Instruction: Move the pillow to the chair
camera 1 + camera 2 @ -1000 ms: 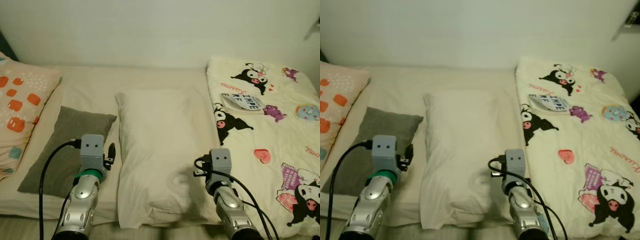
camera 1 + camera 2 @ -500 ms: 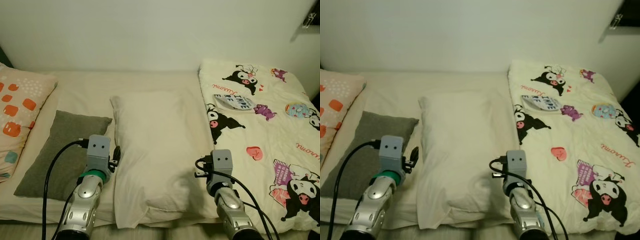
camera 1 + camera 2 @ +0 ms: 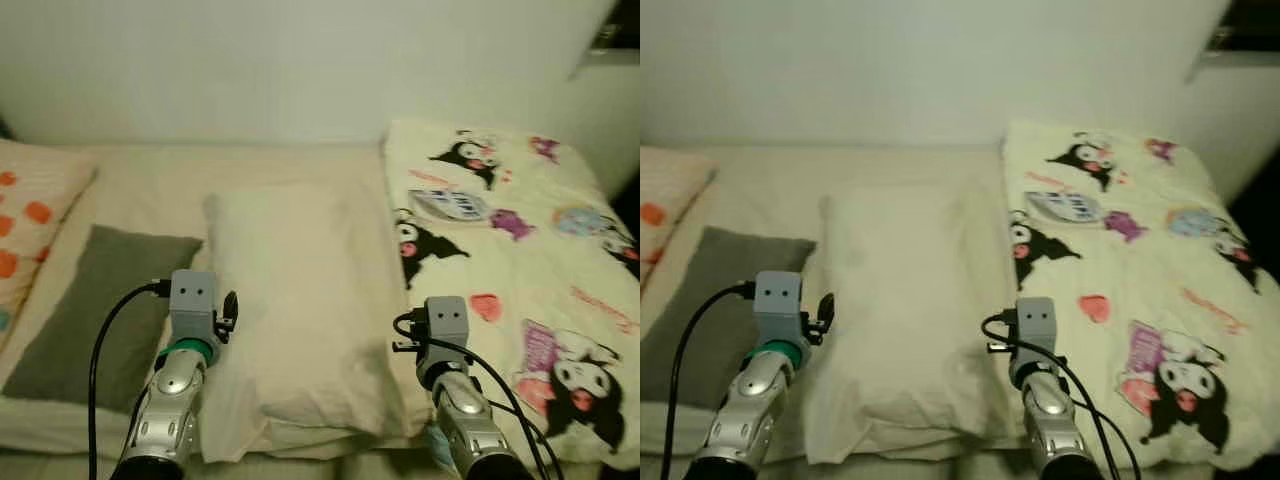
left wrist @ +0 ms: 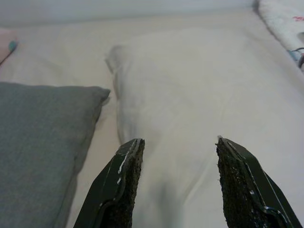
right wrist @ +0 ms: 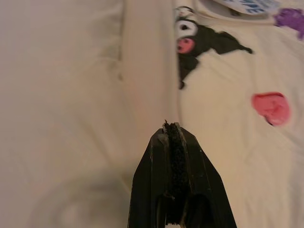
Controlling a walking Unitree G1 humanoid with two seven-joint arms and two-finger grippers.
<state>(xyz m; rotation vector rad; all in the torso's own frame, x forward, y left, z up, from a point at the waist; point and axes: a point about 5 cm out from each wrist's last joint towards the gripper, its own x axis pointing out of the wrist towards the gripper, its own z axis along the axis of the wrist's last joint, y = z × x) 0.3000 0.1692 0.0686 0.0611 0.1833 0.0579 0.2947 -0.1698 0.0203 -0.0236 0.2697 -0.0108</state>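
Observation:
A long cream pillow lies lengthwise in the middle of the bed, between a grey cushion and a cartoon-print blanket. My left arm reaches over the pillow's near left edge; its gripper is open, with the pillow under and ahead of the fingers. My right arm is at the pillow's near right edge. Its gripper is shut with nothing in it, over the strip between the pillow and the blanket.
A pink pillow with orange spots rests at the far left. A small printed pouch lies on the blanket. A pale wall runs behind the bed, with a dark shelf at the upper right.
The camera has swung to the right, so the whole bed sits further left in view. Both arms have stayed at the pillow's near edges.

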